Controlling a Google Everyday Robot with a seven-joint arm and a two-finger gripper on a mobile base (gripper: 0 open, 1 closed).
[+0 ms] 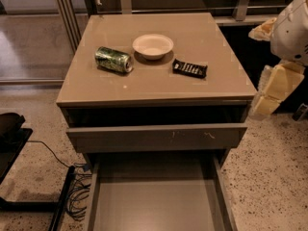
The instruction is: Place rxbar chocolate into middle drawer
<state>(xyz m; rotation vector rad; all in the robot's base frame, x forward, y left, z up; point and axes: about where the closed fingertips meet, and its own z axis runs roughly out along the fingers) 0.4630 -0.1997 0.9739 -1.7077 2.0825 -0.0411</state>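
Observation:
The rxbar chocolate (pixel 189 68), a small black bar with white lettering, lies flat on the right part of the cabinet top (pixel 159 85). The middle drawer (pixel 154 203) is pulled far out at the bottom of the view, and its plain grey floor holds nothing. My gripper (pixel 270 91), pale yellow under the white arm (pixel 291 25), hangs off the cabinet's right side. It is well above the level of the top and apart from the bar.
A crushed green can (pixel 113 59) lies on its side at the left of the top, and a white bowl (pixel 152 45) stands behind the middle. The upper drawer (pixel 159 137), with pale scuffs on its front, is slightly open. Cables (pixel 77 196) and a black stand lie on the floor at left.

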